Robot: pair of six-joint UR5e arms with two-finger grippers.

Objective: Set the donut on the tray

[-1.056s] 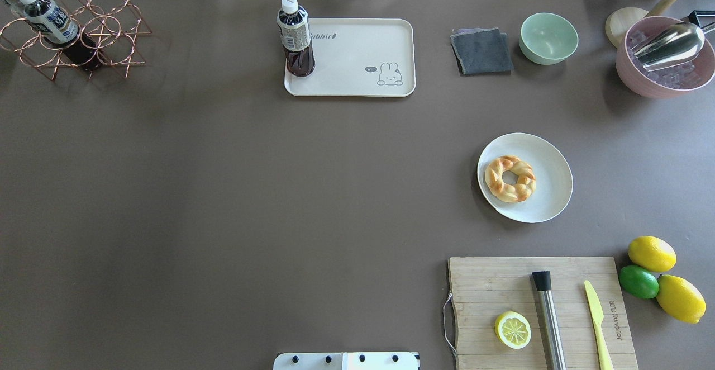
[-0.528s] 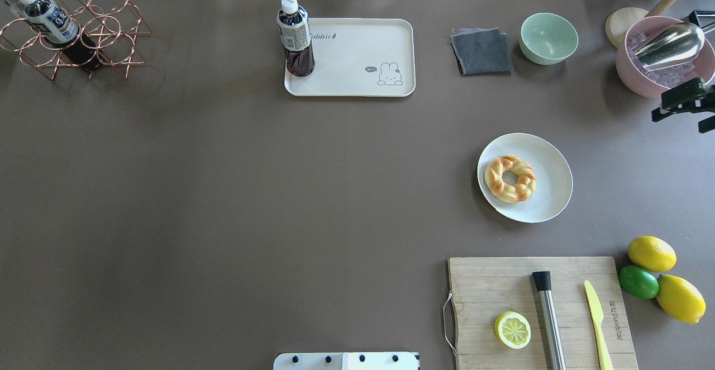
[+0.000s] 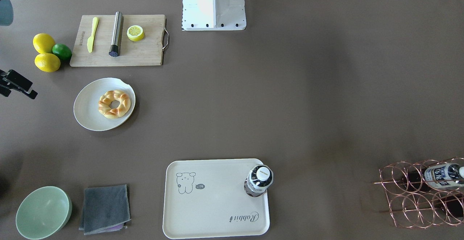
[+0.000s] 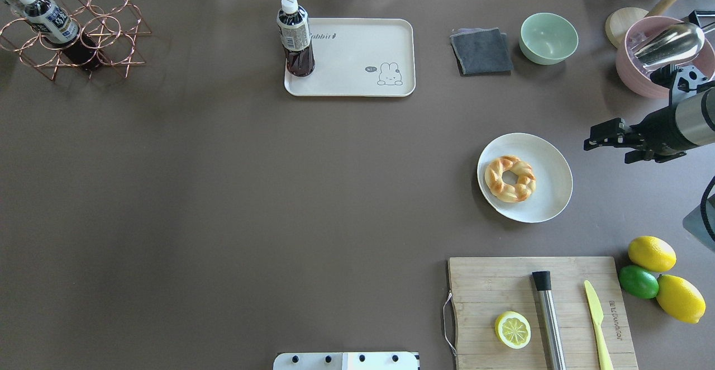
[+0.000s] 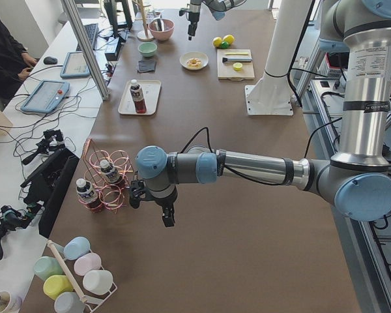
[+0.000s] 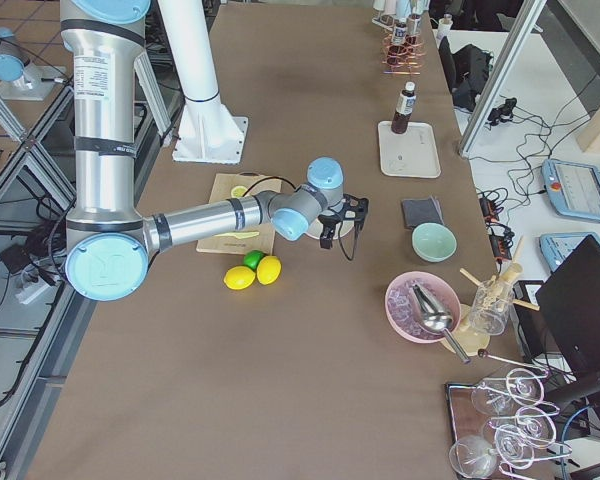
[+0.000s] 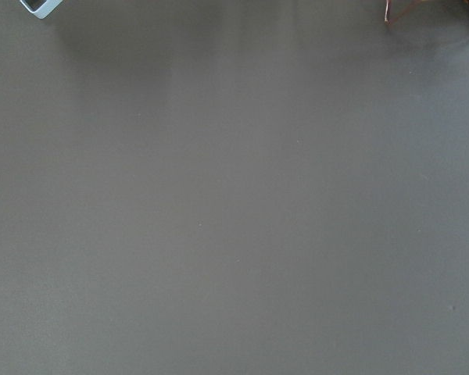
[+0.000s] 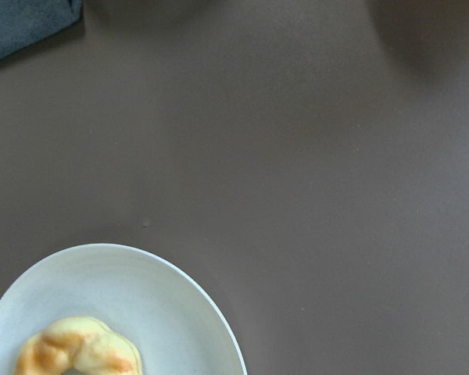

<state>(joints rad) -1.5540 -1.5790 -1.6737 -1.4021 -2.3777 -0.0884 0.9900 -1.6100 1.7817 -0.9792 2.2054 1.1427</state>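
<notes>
Golden-yellow dough with browned, twisted ridges forms the donut (image 4: 510,178), a soft-looking ring. It lies flat on the plate (image 4: 553,191) with its centre hole facing up. The ring is close to round, so no long axis can be told. It sits off-centre, on the half of the plate nearer the tray (image 4: 357,60).

The plate is round, smooth and off-white, with one notch in its rim. The tray is a cream rectangle with rounded corners, a raised lip, a grey bear drawing and script lettering. It lies well apart from the plate, toward the robot's left and the table's far edge. A dark bottle (image 4: 295,37) with a white cap stands upright at the tray end farthest from the plate. The bear drawing is at the nearer end.

The right gripper (image 4: 602,135) hangs above the table just beside the plate, on the robot's right, touching nothing. Its jaws are parted. The right wrist view shows the plate rim and part of the donut. The left gripper (image 5: 151,208) is far from the plate, near a copper wire rack (image 4: 84,29). Its jaws are parted and empty.

On the robot's side of the plate lies a wooden board (image 4: 491,292) carrying a lemon half (image 4: 513,330), a steel rod (image 4: 547,317) and a yellow knife (image 4: 596,317). Beyond the plate sit a folded grey cloth (image 4: 481,51) and a green bowl (image 4: 548,37).
</notes>
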